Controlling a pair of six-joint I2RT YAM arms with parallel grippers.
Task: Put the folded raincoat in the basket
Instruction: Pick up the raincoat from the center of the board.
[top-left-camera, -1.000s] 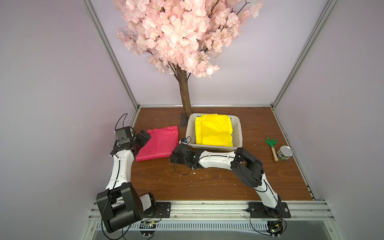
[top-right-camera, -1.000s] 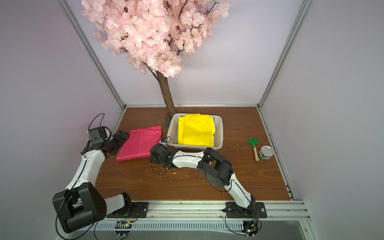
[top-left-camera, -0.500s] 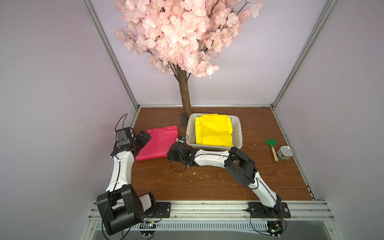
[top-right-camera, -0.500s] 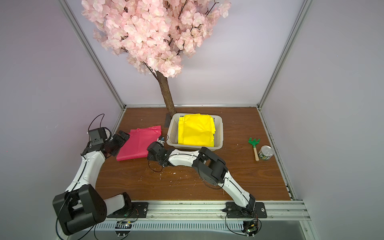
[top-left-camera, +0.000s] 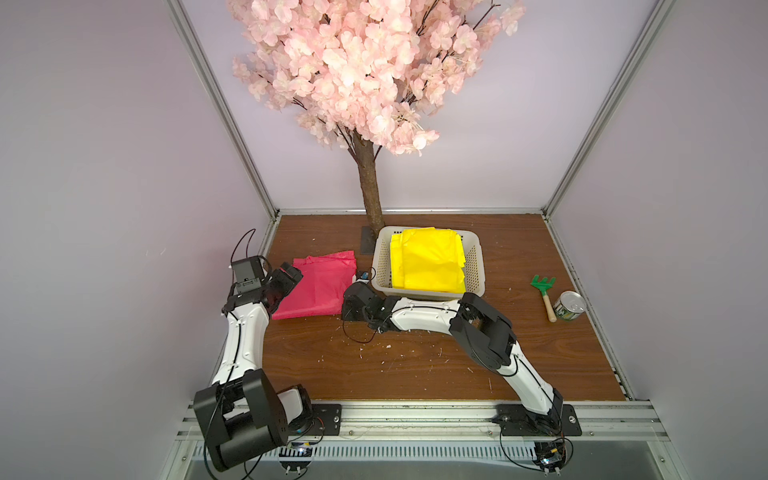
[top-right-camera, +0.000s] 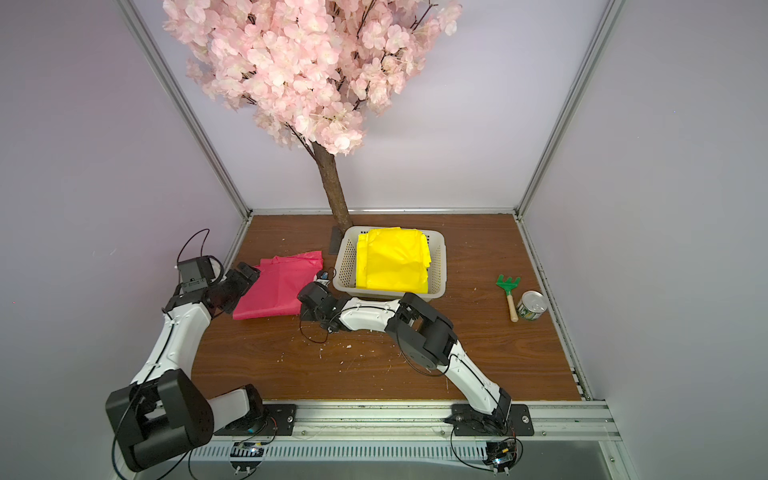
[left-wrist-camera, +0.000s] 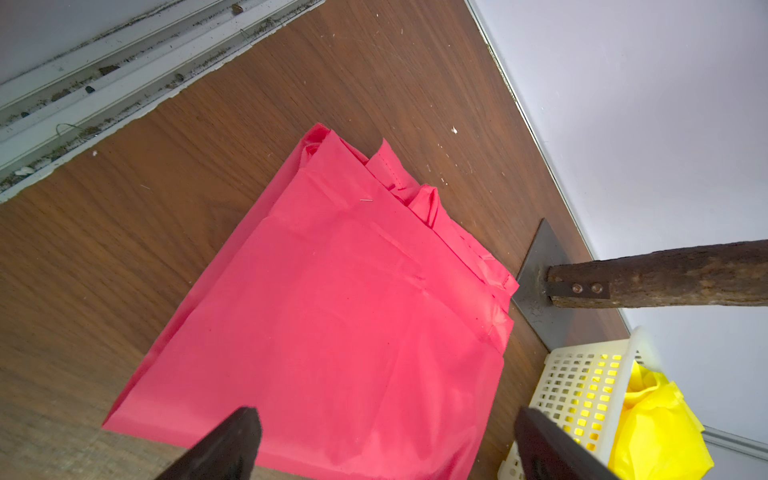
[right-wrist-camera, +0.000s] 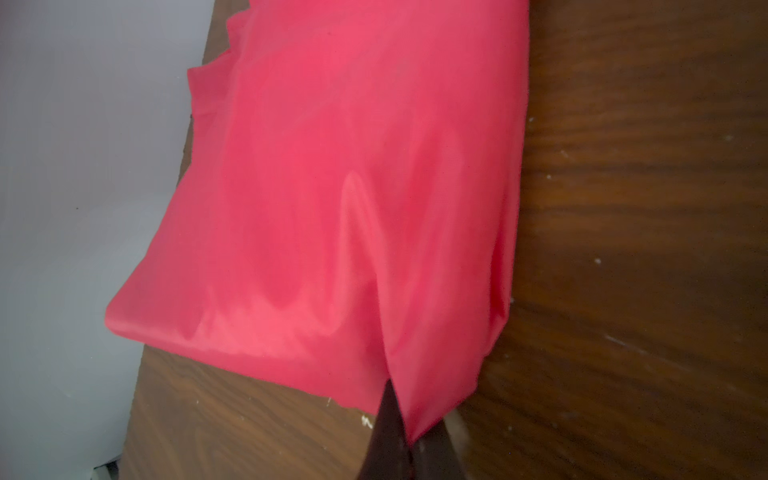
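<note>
Fabric of the red raincoat is laid flat and folded on the wooden surface, outside the white basket and just beside the basket wall that faces the left arm. The near corner of the red raincoat on the basket's side is pinched between the closed fingers of the right claw, and a ridge of fabric is drawn up toward that pinch in the right wrist view. At the opposite edge of the red raincoat the left claw is held with its jaws spread wide and nothing gripped. Its fingers are not touching the fabric.

The basket is largely filled by a folded yellow raincoat. Behind the basket's far left corner the trunk of a pink-blossomed tree is fixed to a dark base plate. Well apart, toward the right edge of the surface, a green toy rake is laid just beside a tin can. Small pale crumbs are scattered on the surface in front of the arms.
</note>
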